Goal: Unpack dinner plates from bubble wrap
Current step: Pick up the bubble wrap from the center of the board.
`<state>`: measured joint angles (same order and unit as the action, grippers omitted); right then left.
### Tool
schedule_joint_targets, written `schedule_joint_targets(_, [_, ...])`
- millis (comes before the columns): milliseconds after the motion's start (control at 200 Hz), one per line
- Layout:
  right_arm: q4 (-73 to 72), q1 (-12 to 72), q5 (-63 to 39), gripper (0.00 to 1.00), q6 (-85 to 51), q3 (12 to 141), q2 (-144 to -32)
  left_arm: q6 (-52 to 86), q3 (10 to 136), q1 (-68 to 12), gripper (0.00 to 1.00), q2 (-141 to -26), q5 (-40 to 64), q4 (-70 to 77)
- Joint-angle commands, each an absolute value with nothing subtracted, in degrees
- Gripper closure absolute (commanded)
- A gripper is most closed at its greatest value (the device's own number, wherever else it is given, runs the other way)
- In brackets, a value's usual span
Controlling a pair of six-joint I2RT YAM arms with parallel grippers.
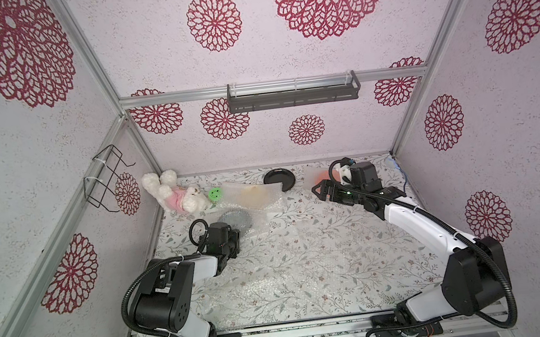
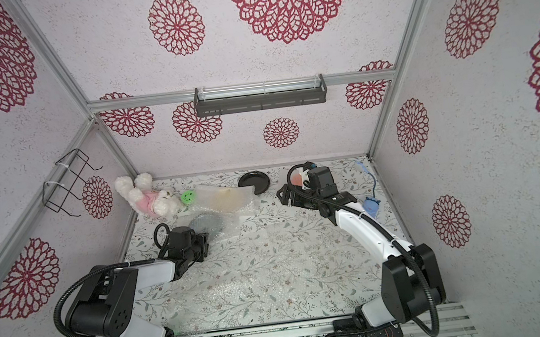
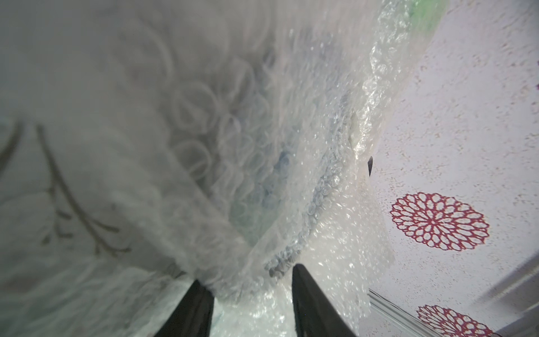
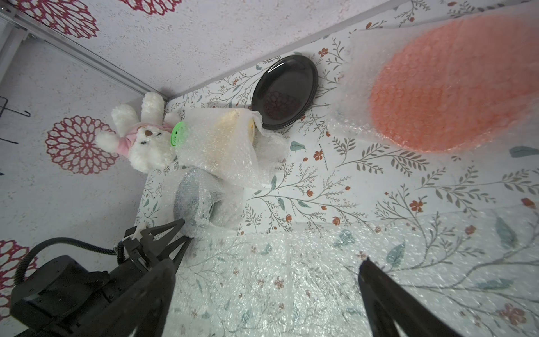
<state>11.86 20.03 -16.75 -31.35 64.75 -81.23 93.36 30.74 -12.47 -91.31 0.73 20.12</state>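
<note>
the left gripper [image 3: 248, 297] is sitting low on the table [image 1: 411, 264], its jaws standing partway apart around a fold of bubble wrap [image 3: 335, 233] at the rim of the blue-green plate [image 3: 280, 163]. i cannot tell whether they are pinching the plastic or only straddling it. that plate is lying wrapped toward the back left of the table, just in front of the cream plate [image 1: 251, 194], which is wrapped too. the black plate [image 1: 278, 178] is lying bare at the back. the orange plate [image 4: 452, 84] is lying under its own wrap at the back right, and the right gripper [image 1: 319, 193] is hovering beside it, jaws spread wide, carrying nothing. a loose sheet [image 1: 274, 279] is lying flat at the front.

here is what i'm worrying about. if the jaws are catching the plate's rim along with the plastic, a pull is going to drag the whole bundle rather than peel it. if they are catching only one thin layer, the slick wrap is likely to slip free. a dragged bundle could also be bumping the cream plate, or shoving the green disc [image 1: 215, 193] and the plush rabbit [image 1: 175, 195].
</note>
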Motion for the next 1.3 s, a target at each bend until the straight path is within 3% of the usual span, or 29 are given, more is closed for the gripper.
schedule_joint_targets(0, [11.7,19.6,-16.7,0.01,-28.9,63.5,-77.0,95.5,32.2,-12.0,0.56,-91.7,-2.2,18.5])
schedule_joint_targets(210, [12.1,19.6,-17.3,0.01,-29.0,60.0,-74.2,97.4,32.8,-10.9,0.67,-93.5,-2.7,17.7])
schedule_joint_targets(595, [14.4,19.6,-17.4,0.01,-29.0,56.7,-71.4,99.8,32.5,-8.7,1.0,-95.0,-0.6,20.0])
schedule_joint_targets(1066, [16.5,19.3,-15.8,0.01,-27.4,56.8,-71.5,86.3,30.7,-6.8,1.0,-65.3,-0.9,-3.9])
schedule_joint_targets(1201, [17.1,19.2,-14.8,0.01,-25.9,57.5,-70.9,74.6,35.2,-5.5,1.0,-58.3,4.1,-14.7])
schedule_joint_targets(1296, [16.9,18.8,-14.1,0.01,-24.9,57.2,-70.2,65.4,39.5,-5.7,1.0,-57.4,13.5,-20.4])
